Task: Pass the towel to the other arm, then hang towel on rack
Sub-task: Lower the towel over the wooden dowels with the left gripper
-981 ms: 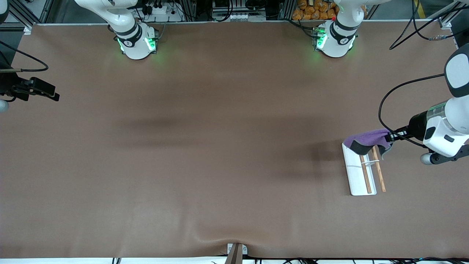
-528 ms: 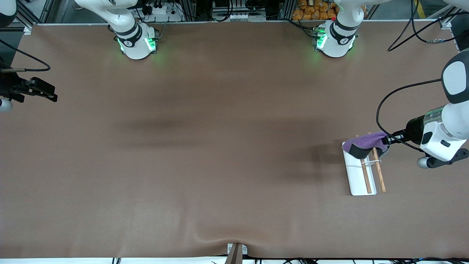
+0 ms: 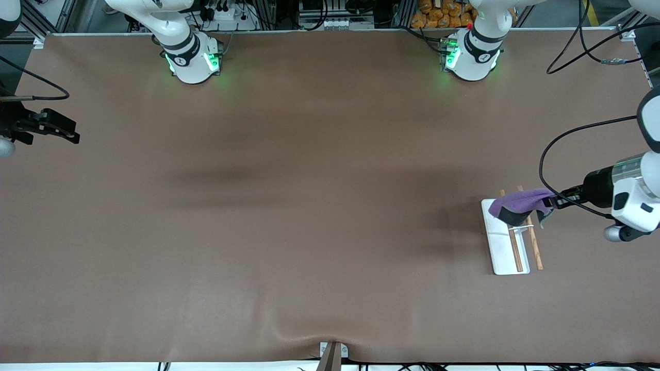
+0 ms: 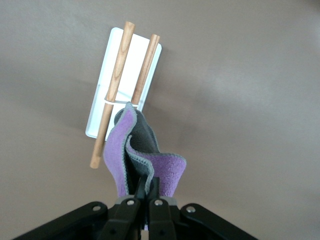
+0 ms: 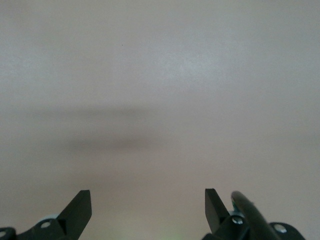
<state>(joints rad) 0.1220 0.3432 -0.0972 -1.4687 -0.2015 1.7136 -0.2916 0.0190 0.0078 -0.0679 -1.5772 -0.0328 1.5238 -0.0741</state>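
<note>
The lilac towel [image 3: 520, 202] with its dark grey underside hangs from my left gripper above the rack [image 3: 502, 247] with its two wooden rods [image 3: 533, 246]. My left gripper [image 3: 550, 201] is shut on the towel's edge, over the table beside the rack. In the left wrist view the towel [image 4: 165, 170] hangs from the gripper [image 4: 148, 182] above the white rack [image 4: 127, 65], reaching its metal crosspiece. My right gripper [image 3: 66, 133] waits open and empty at the right arm's end of the table; the right wrist view [image 5: 148, 202] shows only bare table.
The brown table mat [image 3: 309, 206] has a raised wrinkle at its front edge near a small clamp [image 3: 332, 353]. Black cables [image 3: 562, 139] loop from the left arm above the rack.
My left gripper has barely moved and still holds the towel above the rack. The towel now covers less of the rack's base. The right arm has barely moved.
</note>
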